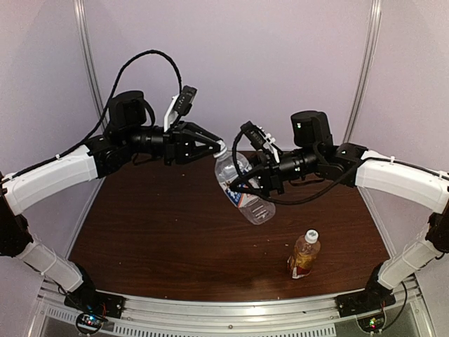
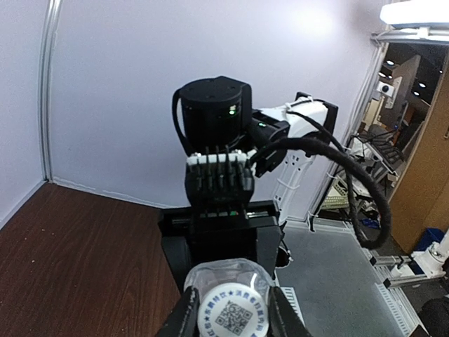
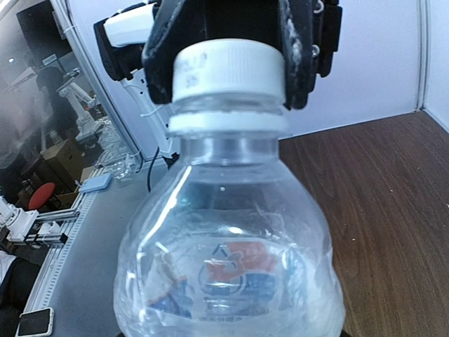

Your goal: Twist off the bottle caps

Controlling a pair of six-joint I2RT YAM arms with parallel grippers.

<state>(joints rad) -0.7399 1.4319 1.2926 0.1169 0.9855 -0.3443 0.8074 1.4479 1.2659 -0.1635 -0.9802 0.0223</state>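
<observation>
Left pincer [image 1: 215, 149] is pinching the white cap [image 3: 228, 70] of the clear bottle [image 1: 226, 168], with a dark finger [image 3: 163, 55] pressed on each side of it. The bottle hangs in the air between the two arms, tilted, with its neck up toward the left pincer. The right pincer [image 1: 249, 188] is closed round its middle. It reads as a sensible split: one arm braces the body so it cannot spin, and the other has the cap squarely between its jaws to twist.

The cap is a squat white plastic disc with a printed code square on top, and a white collar ring sits just under it. Below the left pincer the bottle swells into a rounded shoulder of thin, glossy, see-through plastic with no liquid to be seen in it. It looks soft enough to buckle if the right pincer squeezes hard. A pale label with red and blue print wraps the body on the far side of that grip.

Well below and outside the right pincer, the amber bottle [image 1: 304, 256] stands upright on the dark wood-grain desk [image 1: 154, 225]. It is free of both arms, its own small cap [image 1: 311, 236] on top, and it seems to be waiting its turn.
</observation>
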